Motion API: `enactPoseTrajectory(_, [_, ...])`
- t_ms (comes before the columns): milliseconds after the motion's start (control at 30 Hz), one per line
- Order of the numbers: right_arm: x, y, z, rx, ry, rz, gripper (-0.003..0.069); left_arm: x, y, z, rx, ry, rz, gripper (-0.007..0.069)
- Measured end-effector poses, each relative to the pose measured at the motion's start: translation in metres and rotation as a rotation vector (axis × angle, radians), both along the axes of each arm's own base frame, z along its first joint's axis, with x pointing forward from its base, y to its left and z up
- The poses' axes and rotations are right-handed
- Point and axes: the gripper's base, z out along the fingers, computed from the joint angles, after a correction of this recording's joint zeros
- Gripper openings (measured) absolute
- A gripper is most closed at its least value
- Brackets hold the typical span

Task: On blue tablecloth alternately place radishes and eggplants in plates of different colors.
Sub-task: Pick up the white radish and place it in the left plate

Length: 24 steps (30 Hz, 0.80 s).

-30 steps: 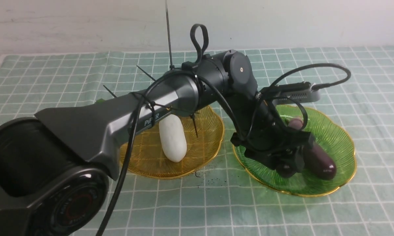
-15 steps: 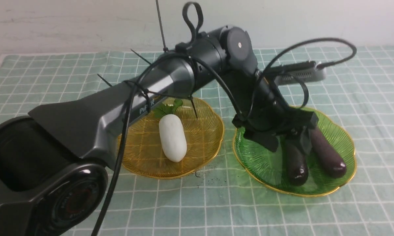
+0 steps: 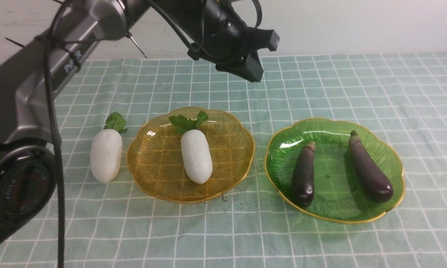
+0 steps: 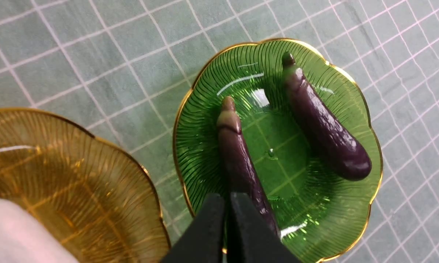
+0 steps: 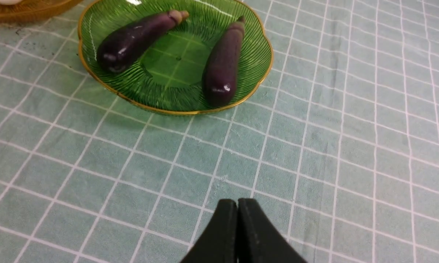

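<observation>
Eggplants (image 3: 303, 175) both in green plate (image 3: 331, 167) | radish (image 3: 196, 156) in amber plate (image 3: 156, 167), second radish (image 3: 105, 155) on cloth (image 3: 320, 85) | left, right jaws closed, empty

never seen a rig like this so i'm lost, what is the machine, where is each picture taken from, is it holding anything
It is a robot with two arms, each ending in a gripper. The wide picture looks forward from between the arms; the other two come from cameras on the wrists. On the blue tablecloth stand an amber plate holding one radish and a green plate holding two eggplants. A second radish lies on the cloth beside the amber plate. The left gripper hangs above the table, shut; the right gripper is shut too. Neither holds anything.
</observation>
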Motion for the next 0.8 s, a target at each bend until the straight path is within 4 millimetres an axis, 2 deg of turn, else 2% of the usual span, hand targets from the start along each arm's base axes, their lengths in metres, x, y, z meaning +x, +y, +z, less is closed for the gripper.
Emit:
enactPoseTrajectory(100, [0.0,0.0,0.0,0.0,0.0,0.0,-0.0015,-0.012,0.012,0.003,0.078,-0.009,0.014,-0.0008])
enactPoseTrajectory(233, [0.0,0.0,0.0,0.0,-0.001,0.0,-0.0015,-0.026,0.034,-0.008,0.26,-0.009,0.039,-0.0008])
enactPoseTrajectory(367, [0.0,0.0,0.0,-0.001,-0.002,-0.001,-0.0015,-0.037,0.063,-0.036,0.454,0.043,0.064,-0.0008])
enactPoseTrajectory(500, [0.0,0.0,0.001,-0.001,-0.008,-0.001,-0.0015,-0.039,0.094,-0.061,0.579,0.111,0.098,-0.0008])
enactPoseTrajectory(533, [0.0,0.0,0.001,-0.001,-0.008,-0.001,-0.0015,-0.04,0.103,-0.069,0.599,0.141,0.108,-0.0007])
enactPoseTrajectory(567, [0.001,0.0,0.001,-0.001,-0.01,-0.001,-0.0015,-0.038,0.124,-0.083,0.616,0.198,0.148,-0.0007])
enactPoseTrajectory(600, [0.001,0.0,0.001,0.0,-0.014,-0.001,-0.0015,-0.037,0.133,-0.088,0.619,0.222,0.165,-0.0007])
enactPoseTrajectory(633, [0.001,0.0,0.002,0.001,-0.021,-0.001,-0.0015,-0.034,0.157,-0.1,0.611,0.281,0.218,-0.0007])
enactPoseTrajectory(667, [0.001,0.0,0.002,0.002,-0.024,0.0,-0.0015,-0.032,0.167,-0.104,0.599,0.302,0.245,-0.0007])
enactPoseTrajectory(700, [0.001,0.0,0.002,0.002,-0.024,0.0,-0.0015,-0.032,0.167,-0.104,0.599,0.302,0.245,-0.0007])
enactPoseTrajectory(800, [0.002,0.0,0.002,0.005,-0.032,0.0,-0.0015,-0.027,0.199,-0.112,0.548,0.363,0.34,-0.0007])
